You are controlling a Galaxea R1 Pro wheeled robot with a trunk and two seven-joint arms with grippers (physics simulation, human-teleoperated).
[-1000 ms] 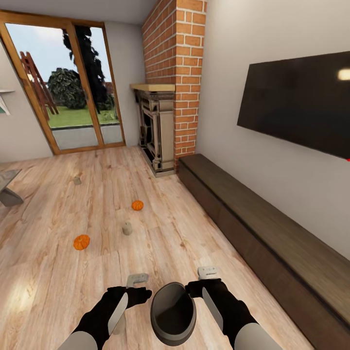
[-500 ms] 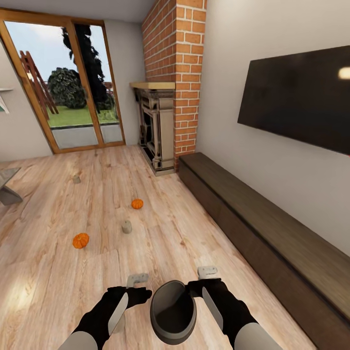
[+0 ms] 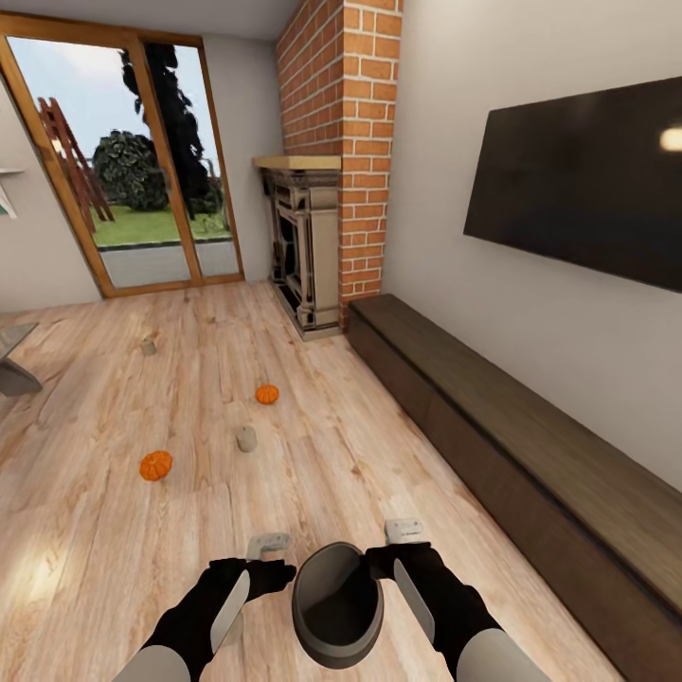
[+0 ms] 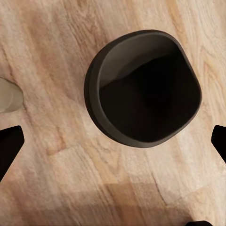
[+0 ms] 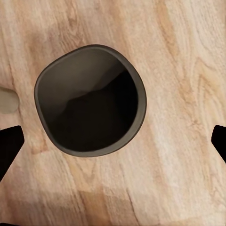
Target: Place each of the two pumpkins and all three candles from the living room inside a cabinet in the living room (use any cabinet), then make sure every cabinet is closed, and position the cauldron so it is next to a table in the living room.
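The cauldron (image 3: 337,606) sits on the wood floor (image 3: 114,530) at the bottom middle of the head picture, between the left end effector (image 3: 268,545) and the right end effector (image 3: 404,530). Both end effectors hang over it with their jaws spread wide and nothing in them. The pot looks hard, thick and heavy, with smooth round sides that could slip, so the rim of its wide mouth looks like the best place to take hold, maybe one end effector on each side. Farther up the floor, left of middle, lie two pumpkins (image 3: 156,465) (image 3: 267,394) and two candles (image 3: 246,439) (image 3: 148,347). They look small, light and easy to roll. The long dark cabinet (image 3: 511,445) runs along the right wall, all shut, I think
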